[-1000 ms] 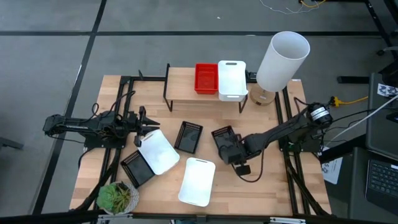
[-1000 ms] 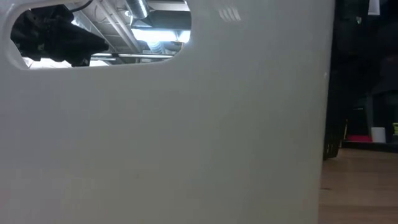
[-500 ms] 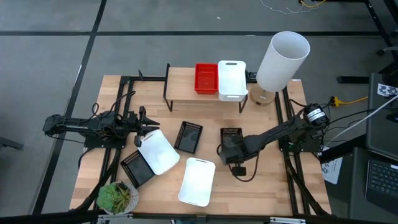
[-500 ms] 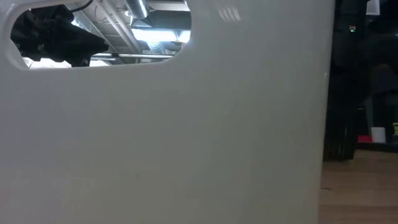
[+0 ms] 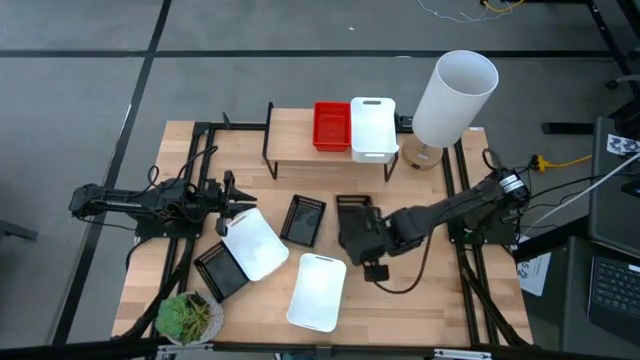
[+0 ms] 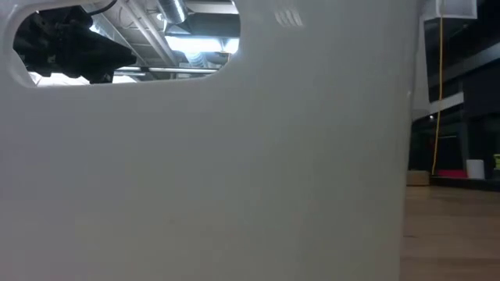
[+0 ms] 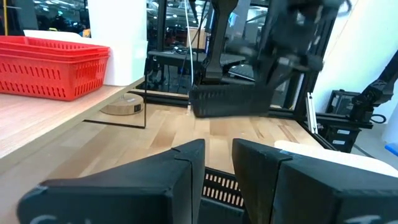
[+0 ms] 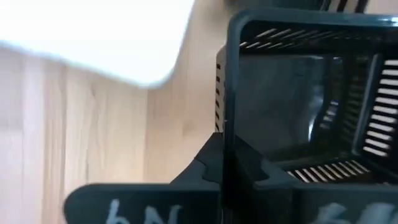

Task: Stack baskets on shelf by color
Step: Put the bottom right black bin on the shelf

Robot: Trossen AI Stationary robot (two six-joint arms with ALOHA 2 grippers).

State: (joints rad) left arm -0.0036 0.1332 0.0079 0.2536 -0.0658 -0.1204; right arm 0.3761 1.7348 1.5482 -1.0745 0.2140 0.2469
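Note:
On the shelf stand a red basket and a white basket. My right gripper is shut on a black basket at mid table; the left wrist view shows this basket off the wood. My left gripper stands open at the table's left, just above a white basket lying on the tabletop. A second black basket, a third and another white basket also lie on the tabletop. My right gripper pinches the black basket's near wall between its two fingers, one finger inside the basket and one outside. The fingers come steeply from above. The basket hangs below them, roughly level and clear of the table.
A tall white cylinder stands at the far right, beside the shelf. A potted plant sits at the near left corner. A white basket's wall close to the lens blocks most of the low view.
My right gripper has risen and tipped, carrying the black basket up off the tabletop and a little toward the table's left. The basket, which lay on the wood a second ago, now hangs clear.

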